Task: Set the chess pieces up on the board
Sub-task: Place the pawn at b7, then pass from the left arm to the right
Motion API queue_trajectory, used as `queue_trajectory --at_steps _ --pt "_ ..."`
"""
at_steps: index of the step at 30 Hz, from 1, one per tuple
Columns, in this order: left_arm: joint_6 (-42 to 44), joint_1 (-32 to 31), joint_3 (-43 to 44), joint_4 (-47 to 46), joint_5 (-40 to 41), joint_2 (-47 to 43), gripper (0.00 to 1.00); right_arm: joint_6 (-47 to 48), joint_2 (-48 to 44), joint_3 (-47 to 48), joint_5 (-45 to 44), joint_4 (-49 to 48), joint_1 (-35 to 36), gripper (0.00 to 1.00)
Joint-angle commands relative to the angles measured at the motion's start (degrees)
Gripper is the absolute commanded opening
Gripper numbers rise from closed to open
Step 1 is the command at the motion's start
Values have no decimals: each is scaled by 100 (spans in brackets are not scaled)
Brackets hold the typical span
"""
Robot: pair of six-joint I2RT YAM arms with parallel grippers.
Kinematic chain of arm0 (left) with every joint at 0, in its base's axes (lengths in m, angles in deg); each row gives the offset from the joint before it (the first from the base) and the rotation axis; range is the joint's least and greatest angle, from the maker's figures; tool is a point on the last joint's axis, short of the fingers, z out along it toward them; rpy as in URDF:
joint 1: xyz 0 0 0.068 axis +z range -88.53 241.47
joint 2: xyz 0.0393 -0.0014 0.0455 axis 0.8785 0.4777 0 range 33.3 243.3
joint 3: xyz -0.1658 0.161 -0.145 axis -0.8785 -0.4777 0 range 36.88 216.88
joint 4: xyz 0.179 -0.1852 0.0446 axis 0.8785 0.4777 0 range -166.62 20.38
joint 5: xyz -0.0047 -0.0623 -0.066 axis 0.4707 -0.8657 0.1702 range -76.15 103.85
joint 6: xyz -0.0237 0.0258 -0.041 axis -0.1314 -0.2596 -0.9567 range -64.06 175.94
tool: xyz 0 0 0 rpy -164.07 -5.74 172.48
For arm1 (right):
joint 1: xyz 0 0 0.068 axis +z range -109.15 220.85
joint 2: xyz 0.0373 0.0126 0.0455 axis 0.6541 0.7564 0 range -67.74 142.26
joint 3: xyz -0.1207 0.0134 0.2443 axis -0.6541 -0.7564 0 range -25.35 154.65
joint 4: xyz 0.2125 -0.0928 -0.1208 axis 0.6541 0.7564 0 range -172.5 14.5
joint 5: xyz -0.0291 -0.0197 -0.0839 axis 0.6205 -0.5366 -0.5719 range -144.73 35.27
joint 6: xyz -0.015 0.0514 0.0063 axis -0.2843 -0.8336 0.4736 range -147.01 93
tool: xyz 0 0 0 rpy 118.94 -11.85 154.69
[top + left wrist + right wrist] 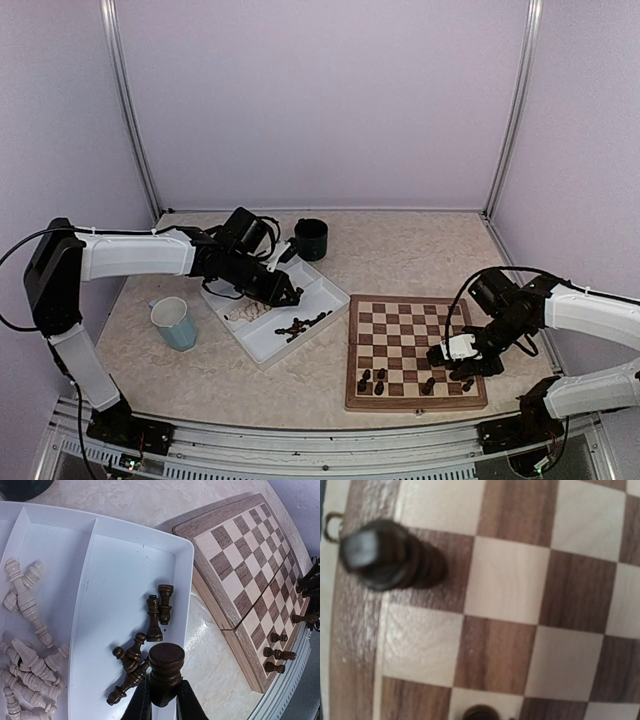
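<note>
The job is at an early stage. A handful of dark pieces (372, 380) stand along the near rows of the chessboard (400, 320), and no pale piece shows on it. The far rows are bare. In the white tray (187, 565), left of the board, a heap of pale pieces (25, 680) fills the left compartment and about half a dozen dark chessmen (150, 620) lie on their sides in the right one, so both sets have most of their way to go.

The left gripper (287, 296) hangs over the tray's dark compartment. Its wrist view shows what the top view cannot: the jaws are pinched on a round-topped dark chessman (166, 662), held upright.

The right gripper (452, 352) is low over the board's near right part. Its own view shows no fingers, only a blurred dark piece (385, 555) standing on a dark edge square beside a small brass catch (332, 525) and the top of another at the bottom edge. Whether those jaws are parted or closed I cannot tell.
</note>
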Motion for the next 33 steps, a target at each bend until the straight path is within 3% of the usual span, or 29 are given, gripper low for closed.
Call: queue_trajectory --at_steps 1,8,13,25,33 --pt "-31 -62 -56 -81 -109 62 1 -7 -89 65 42 91 70 29" --pt "91 -58 135 147 -557 92 1 -329 71 1021 890 184 70 36" --pt "146 -97 339 398 -1143 298 1 -922 671 1872 1481 -546 135 38" --pt "-2 -442 920 931 -2474 554 2 -980 2213 3227 -120 -1985 2226 42" --pt "-66 -575 879 920 -2862 644 2 -1083 2766 3521 -755 -2277 2634 44"
